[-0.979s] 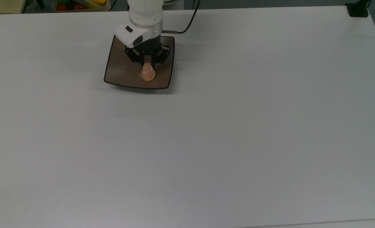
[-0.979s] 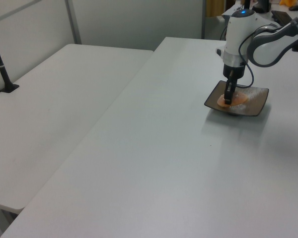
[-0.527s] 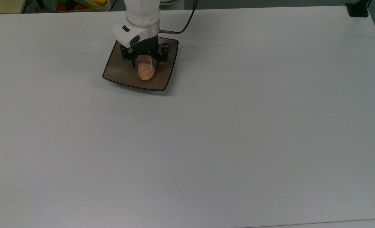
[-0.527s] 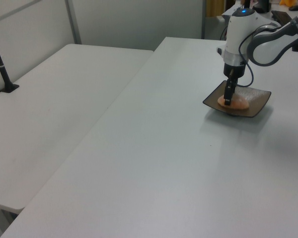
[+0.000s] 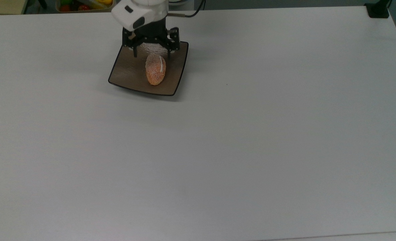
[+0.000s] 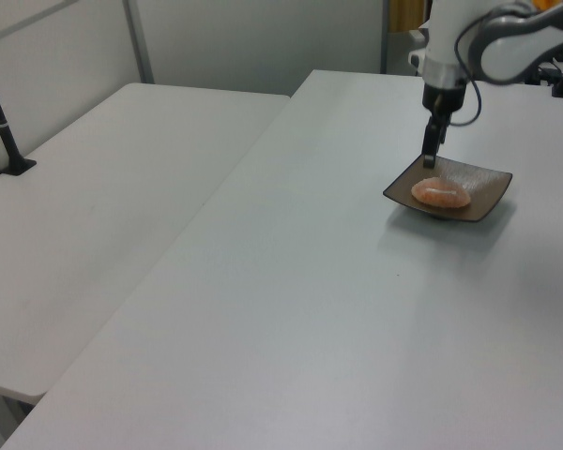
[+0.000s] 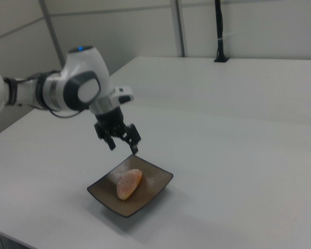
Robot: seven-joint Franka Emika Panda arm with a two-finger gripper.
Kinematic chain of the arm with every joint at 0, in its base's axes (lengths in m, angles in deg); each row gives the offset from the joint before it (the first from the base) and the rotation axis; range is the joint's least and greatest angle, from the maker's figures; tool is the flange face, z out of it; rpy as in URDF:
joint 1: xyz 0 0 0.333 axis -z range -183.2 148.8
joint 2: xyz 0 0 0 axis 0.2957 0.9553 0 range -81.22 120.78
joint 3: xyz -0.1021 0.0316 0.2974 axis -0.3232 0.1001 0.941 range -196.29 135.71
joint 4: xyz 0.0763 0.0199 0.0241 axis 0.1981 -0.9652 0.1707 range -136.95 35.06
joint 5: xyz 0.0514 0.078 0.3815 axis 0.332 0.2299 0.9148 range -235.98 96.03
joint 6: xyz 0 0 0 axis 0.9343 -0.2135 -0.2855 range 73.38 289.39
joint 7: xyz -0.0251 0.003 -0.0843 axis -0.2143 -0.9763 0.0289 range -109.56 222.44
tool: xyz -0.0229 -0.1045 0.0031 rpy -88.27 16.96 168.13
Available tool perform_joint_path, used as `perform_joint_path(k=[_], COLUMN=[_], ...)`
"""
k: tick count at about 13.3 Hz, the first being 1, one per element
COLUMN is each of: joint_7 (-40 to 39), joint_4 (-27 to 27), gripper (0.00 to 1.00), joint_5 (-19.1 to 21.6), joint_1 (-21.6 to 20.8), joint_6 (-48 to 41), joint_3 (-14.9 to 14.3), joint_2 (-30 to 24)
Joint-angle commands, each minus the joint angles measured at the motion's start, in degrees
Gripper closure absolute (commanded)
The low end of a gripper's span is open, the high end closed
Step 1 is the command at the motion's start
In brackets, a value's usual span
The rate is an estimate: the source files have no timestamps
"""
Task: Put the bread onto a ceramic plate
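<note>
The bread (image 5: 155, 69), an orange-brown oval loaf with a thin white stripe, lies flat on the square brown ceramic plate (image 5: 127, 71). The same loaf (image 6: 441, 193) rests on the dish (image 6: 488, 183) in the left view, and the bread (image 7: 129, 183) sits on the plate (image 7: 155, 181) in the right view. My gripper (image 5: 152, 53) hangs open above the plate's far edge, clear of the bread, with nothing between its fingers. In the right view the gripper (image 7: 124, 147) is raised well above the dish, and in the left view the gripper (image 6: 430, 159) hovers over the plate's far side.
A white table (image 5: 251, 134) carries the plate near its far edge. A bin of colourful items (image 5: 84, 5) stands beyond the table at the top view's upper left. A black post base (image 5: 378, 10) sits at the far right corner. A second white table (image 6: 103, 187) adjoins at the left view's left.
The gripper has opened, let go of the bread and risen away toward the plate's far edge. The bread now lies flat on the plate, which shifted slightly.
</note>
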Motion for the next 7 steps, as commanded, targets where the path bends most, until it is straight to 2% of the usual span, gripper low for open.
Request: perform_joint_path(k=[1,4,7], joint_7=[1.1,1.2,1.5], joint_4=[10.7,19.0,25.4], gripper=[0.00,0.00,0.00], joint_5=[1.1,8.5,10.4], joint_1=[-1.4,-1.2,-1.3], joint_6=[-11.1,-17.2,-25.5], joint_3=[0.0,-0.1,-0.1], joint_2=[-0.4,-0.4,-0.4])
